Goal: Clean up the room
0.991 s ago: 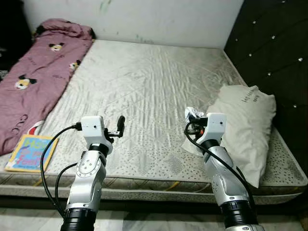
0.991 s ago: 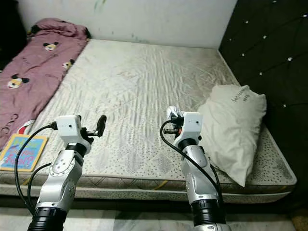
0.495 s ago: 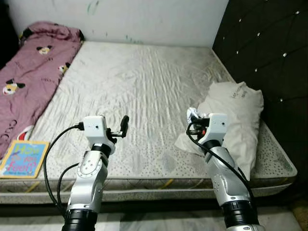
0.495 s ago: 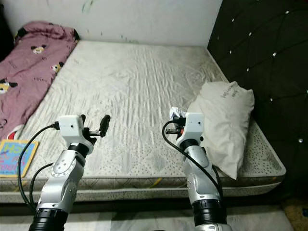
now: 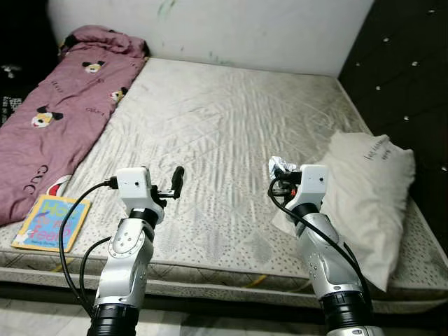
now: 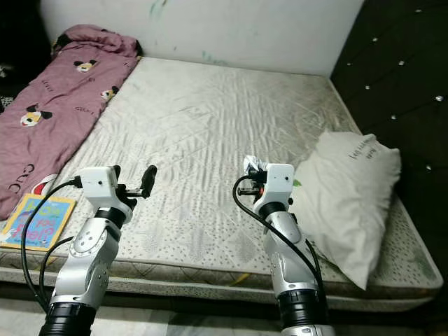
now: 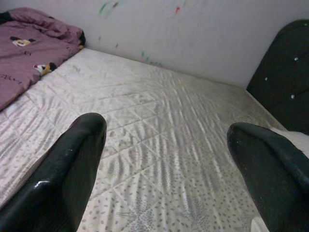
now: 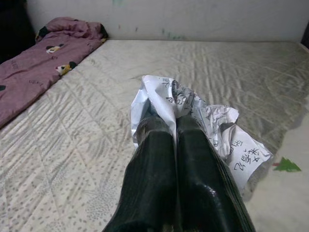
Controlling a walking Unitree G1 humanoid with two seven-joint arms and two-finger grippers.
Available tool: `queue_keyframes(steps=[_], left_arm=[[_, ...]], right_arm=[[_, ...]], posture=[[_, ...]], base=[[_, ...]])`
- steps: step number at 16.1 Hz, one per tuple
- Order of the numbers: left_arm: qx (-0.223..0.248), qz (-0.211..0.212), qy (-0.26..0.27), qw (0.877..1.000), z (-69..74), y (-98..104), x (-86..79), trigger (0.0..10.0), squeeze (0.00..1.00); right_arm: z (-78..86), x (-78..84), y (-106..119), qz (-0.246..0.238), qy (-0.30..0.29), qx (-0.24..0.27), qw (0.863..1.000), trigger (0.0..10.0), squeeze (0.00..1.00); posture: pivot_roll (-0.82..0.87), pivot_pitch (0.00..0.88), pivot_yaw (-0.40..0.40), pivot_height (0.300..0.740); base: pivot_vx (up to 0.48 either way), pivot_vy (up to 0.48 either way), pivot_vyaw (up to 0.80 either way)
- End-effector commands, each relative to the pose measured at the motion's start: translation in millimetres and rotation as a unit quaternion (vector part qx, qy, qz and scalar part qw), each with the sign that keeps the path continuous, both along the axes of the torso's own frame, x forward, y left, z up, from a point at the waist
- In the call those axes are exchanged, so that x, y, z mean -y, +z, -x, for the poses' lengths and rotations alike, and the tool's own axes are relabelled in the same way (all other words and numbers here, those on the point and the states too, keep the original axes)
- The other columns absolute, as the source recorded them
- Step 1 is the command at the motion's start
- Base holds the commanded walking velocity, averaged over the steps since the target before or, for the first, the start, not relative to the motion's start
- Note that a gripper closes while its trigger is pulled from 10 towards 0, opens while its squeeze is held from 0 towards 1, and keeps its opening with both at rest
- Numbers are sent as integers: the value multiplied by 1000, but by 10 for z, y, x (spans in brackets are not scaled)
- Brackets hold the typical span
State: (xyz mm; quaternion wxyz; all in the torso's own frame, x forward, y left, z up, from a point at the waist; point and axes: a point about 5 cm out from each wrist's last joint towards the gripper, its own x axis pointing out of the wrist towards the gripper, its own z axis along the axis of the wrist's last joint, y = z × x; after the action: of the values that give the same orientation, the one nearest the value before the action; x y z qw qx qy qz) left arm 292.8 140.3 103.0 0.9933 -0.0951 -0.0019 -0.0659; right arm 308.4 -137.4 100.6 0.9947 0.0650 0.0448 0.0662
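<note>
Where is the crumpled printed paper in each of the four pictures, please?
Left eye view: crumpled paper at the right claw, just left of the white pillow.
Right eye view: the paper sits above the right wrist, centre of the picture.
Left wrist view: not in it.
Right wrist view: the paper is pinched by the shut fingers, mid-picture.
Shared landmark: the pink blanket on the mattress.

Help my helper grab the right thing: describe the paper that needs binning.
Look at the bare mattress, near the white pillow. The crumpled paper is pinched in the right hand above it: white, wrinkled, covered in black print.
</note>
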Motion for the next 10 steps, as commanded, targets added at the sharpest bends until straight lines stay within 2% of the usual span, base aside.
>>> queue_keyframes(steps=[1, 10], left_arm=[[5, 2, -10, 1000, 13, 15, 31, 10000, 0], [2, -1, -14, 1000, 14, 1, 46, 10000, 0]], right_arm=[[-10, 29, 0, 4, -6, -1, 1000, 10000, 0], [-8, 32, -5, 7, -8, -2, 1000, 10000, 0]], posture=[[-10, 0, -45, 740], [-12, 0, -45, 740]], base=[[304, 0, 0], [302, 0, 0]])
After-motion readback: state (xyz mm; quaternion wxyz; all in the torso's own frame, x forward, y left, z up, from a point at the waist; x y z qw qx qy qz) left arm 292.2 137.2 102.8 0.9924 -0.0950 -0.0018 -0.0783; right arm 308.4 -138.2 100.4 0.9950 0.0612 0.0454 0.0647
